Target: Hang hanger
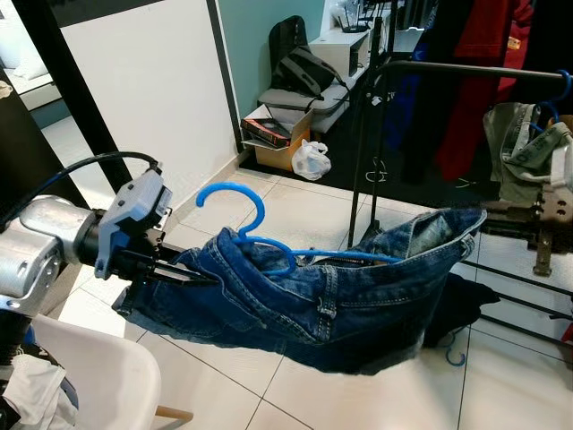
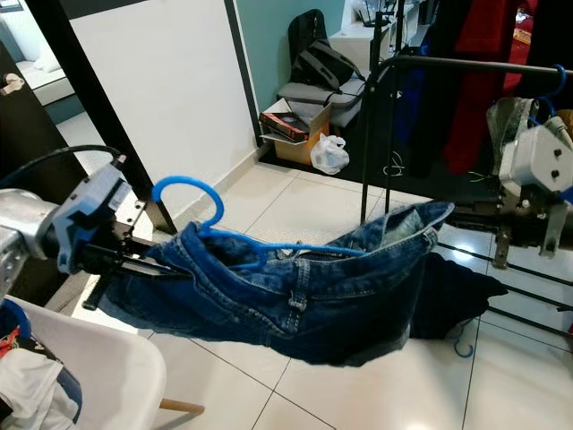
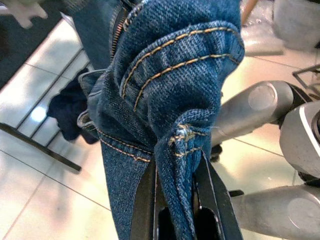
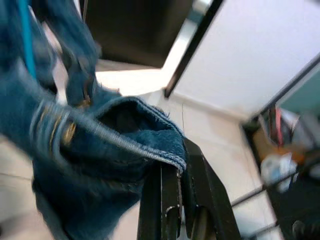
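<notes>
Tiled floor (image 1: 295, 215) below; jeans (image 1: 331, 300) on blue hanger (image 1: 235, 204) clamped between left gripper (image 1: 183, 269) and right gripper (image 2: 466, 219); carry step; hook must next be raised to rail (image 1: 474, 70) beyond right jaws.

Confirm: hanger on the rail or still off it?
Off. The blue hanger sits in the jeans, stretched between both grippers, short of the rail.

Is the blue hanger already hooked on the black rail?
No, the hanger sits in the jeans, held between both hands, its hook free and apart from the rail.
</notes>
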You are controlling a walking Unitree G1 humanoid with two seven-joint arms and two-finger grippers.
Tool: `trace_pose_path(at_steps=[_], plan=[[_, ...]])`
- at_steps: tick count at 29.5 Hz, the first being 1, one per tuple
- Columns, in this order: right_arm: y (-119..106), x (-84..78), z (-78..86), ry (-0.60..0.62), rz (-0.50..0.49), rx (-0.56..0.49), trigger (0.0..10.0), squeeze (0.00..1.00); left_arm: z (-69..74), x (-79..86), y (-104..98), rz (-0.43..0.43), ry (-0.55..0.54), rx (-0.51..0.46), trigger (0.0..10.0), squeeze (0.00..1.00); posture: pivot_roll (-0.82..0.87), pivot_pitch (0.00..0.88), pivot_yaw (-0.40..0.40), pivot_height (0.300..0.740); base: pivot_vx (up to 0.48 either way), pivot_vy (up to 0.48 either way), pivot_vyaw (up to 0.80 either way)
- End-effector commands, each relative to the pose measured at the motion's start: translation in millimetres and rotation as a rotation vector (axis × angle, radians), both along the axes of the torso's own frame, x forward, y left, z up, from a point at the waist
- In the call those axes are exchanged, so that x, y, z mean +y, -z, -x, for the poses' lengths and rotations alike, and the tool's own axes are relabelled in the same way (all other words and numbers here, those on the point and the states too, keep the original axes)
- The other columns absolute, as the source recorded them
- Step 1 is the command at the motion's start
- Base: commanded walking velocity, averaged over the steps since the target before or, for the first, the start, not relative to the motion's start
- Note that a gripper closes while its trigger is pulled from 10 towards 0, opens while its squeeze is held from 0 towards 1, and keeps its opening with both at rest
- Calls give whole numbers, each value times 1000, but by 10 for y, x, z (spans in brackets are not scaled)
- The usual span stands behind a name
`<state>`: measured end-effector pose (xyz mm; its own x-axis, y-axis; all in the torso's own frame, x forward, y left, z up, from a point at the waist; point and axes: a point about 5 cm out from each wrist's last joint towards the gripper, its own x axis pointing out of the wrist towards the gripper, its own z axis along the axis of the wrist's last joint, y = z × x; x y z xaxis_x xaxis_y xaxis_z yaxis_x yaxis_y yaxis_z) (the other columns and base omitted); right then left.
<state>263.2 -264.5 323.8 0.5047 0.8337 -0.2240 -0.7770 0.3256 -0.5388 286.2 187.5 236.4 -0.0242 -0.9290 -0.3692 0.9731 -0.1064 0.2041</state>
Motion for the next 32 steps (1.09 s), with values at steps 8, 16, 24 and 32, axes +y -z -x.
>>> trace_pose_path(at_steps=[8, 16, 24, 32], plan=[[-173, 332, -7, -195, 15, -43, 0, 0, -27, -210, 110, -13, 18, -15, 0, 0, -80, 0, 102, 740, 0, 0, 0], [-382, 441, -59, -274, -2, -87, 0, 0, -112, -281, 188, -36, -45, -81, 0, 0, -72, 0, 94, 740, 0, 0, 0], [-361, 221, -154, -138, 20, -71, 0, 0, -192, -129, 200, -134, -146, -164, 0, 0, -72, 0, 90, 740, 0, 0, 0], [-279, -58, -155, -9, 37, -36, 0, 0, -214, 108, 175, -261, -222, -213, 0, 0, -67, 0, 91, 740, 0, 0, 0]])
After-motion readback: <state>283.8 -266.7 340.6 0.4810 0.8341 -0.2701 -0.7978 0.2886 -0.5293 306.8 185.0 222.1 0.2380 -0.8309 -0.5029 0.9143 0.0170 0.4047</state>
